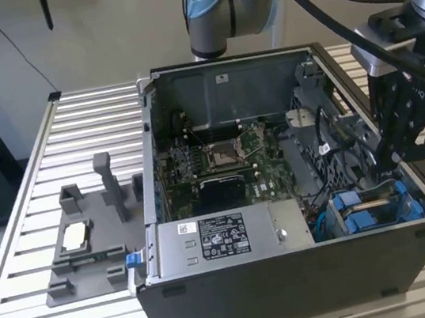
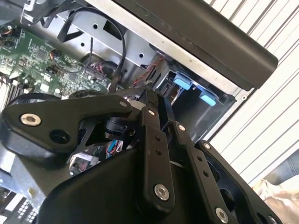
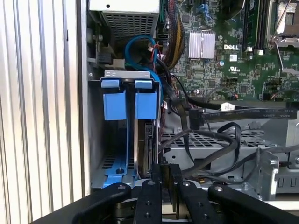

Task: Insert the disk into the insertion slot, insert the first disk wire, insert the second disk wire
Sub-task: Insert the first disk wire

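this looks like a robotics lab with a test bench. in the exterior view a silver slatted aluminium-profile table (image 1: pixel 87 122) spans the frame from left to right. at its centre sits an open black metal computer case (image 1: pixel 295 282), its green motherboard (image 1: pixel 224 157) exposed. a grey industrial robot arm with a blue joint cap (image 1: pixel 214 7) rises at upper middle. a grey plastic stand with upright posts (image 1: pixel 92 261) stands at lower left, and black cables hang at the upper right.

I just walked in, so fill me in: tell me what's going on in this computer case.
The robot's gripper hangs over the drive-bay end of the open black computer case. The disk, in its blue carrier, already sits in the insertion slot. A black cable connector hangs free beside it, apparently unplugged.
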